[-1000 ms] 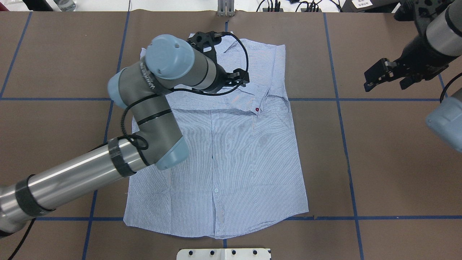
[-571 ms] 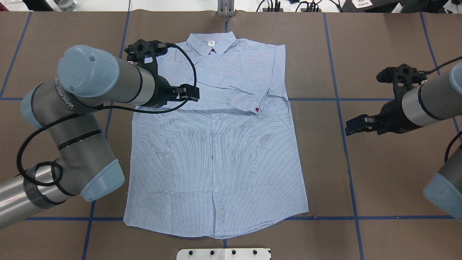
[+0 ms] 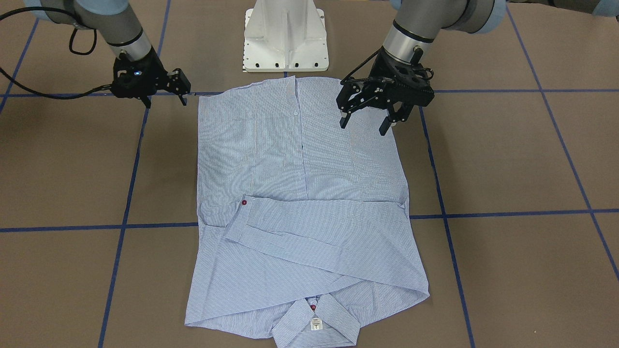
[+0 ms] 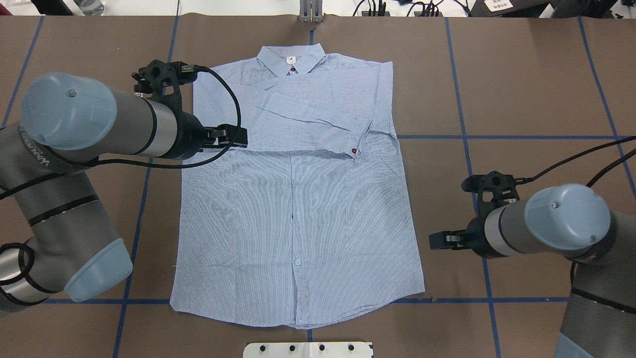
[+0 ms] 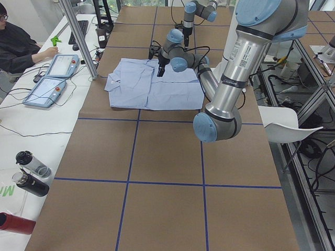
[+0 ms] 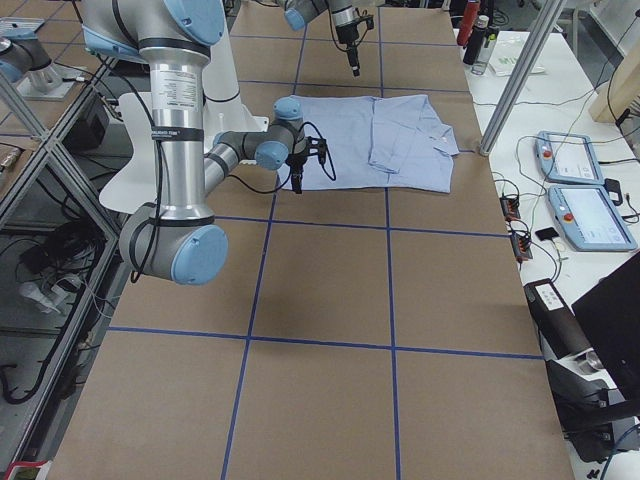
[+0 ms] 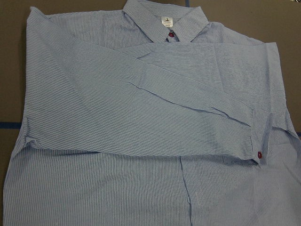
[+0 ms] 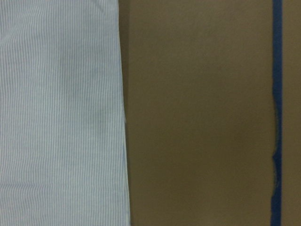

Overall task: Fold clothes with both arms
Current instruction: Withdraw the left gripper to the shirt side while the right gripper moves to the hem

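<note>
1. Lying on the worktop [image 4: 521,99], the shirt [image 4: 298,214] had sleeves folded in.
2. Left gripper [image 3: 362,126] above its edge and right gripper [image 3: 165,97] beside it hung, jaws apart.
3. Pinching hem corners seemed next.

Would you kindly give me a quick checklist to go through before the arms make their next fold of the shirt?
1. Shirt flat, sleeves folded in: ok.
2. Left hand open, empty: ok.
3. Right hand open, empty: ok.
4. Left hand over fabric: ok.
5. Right hand over fabric: not ok, beside the shirt's edge, over the table.
6. Hands' height above cloth: cannot tell.
</note>
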